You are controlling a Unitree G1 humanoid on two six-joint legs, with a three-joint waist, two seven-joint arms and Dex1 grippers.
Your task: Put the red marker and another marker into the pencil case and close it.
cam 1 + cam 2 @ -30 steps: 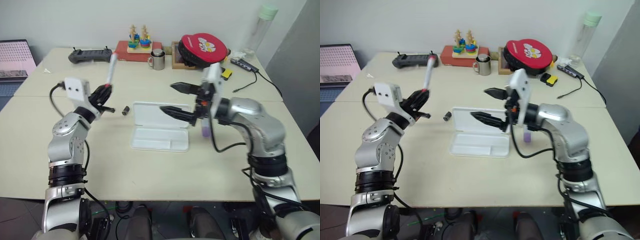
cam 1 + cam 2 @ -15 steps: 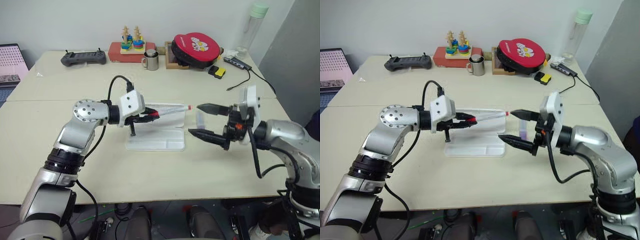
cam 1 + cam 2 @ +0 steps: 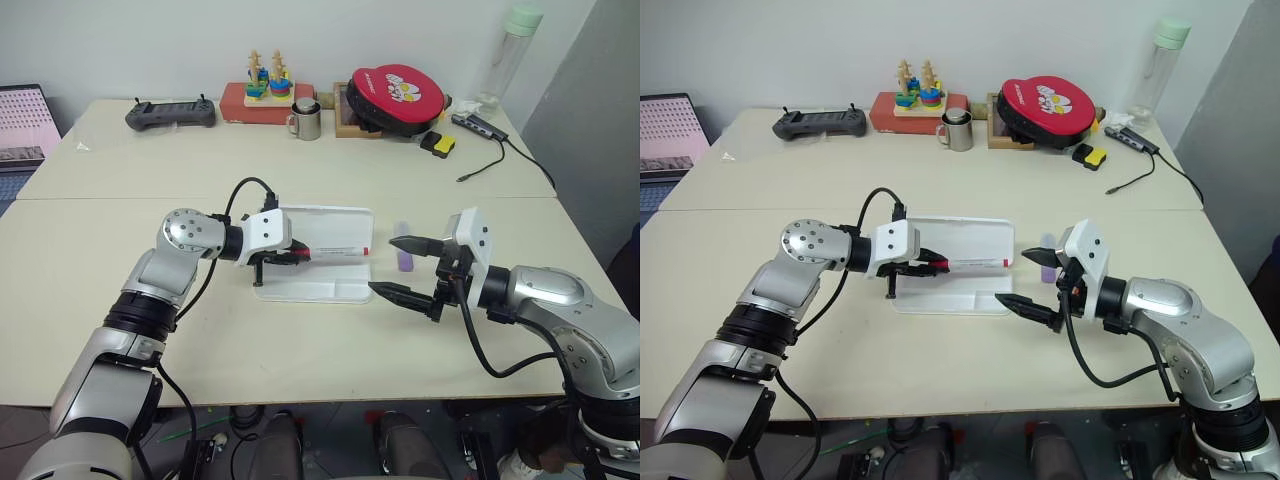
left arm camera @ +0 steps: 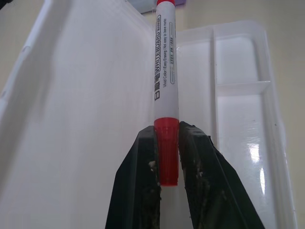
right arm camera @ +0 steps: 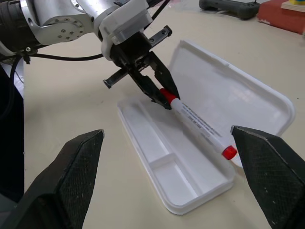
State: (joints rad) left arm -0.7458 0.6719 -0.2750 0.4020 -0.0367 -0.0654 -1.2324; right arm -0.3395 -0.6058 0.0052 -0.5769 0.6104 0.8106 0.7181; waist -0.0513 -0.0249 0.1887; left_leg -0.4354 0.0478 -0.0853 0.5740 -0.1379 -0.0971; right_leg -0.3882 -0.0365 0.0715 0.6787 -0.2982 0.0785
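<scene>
The pencil case (image 3: 330, 288) lies open on the table, lid (image 4: 81, 95) tilted back and tray (image 5: 157, 167) toward me. My left gripper (image 3: 293, 255) is shut on the red marker's (image 3: 335, 249) red end. The pen lies nearly level over the case, along the line between lid and tray, its other red end (image 5: 229, 152) near the case's right edge. I cannot tell whether it touches the plastic. The lavender marker (image 3: 402, 260) lies on the table just right of the case. My right gripper (image 3: 400, 268) stands open beside it, one finger above the marker and one in front.
Along the back of the table are a black controller (image 3: 170, 115), a toy on a red box (image 3: 265, 88), a steel mug (image 3: 306, 122), a red round case (image 3: 395, 95), a yellow-black item (image 3: 436, 143), a cable hub (image 3: 480, 125) and a bottle (image 3: 510, 50).
My left gripper swung the red marker down from upright at the left until it lay low over the open case. My right gripper drew back to the right and sank, staying open.
</scene>
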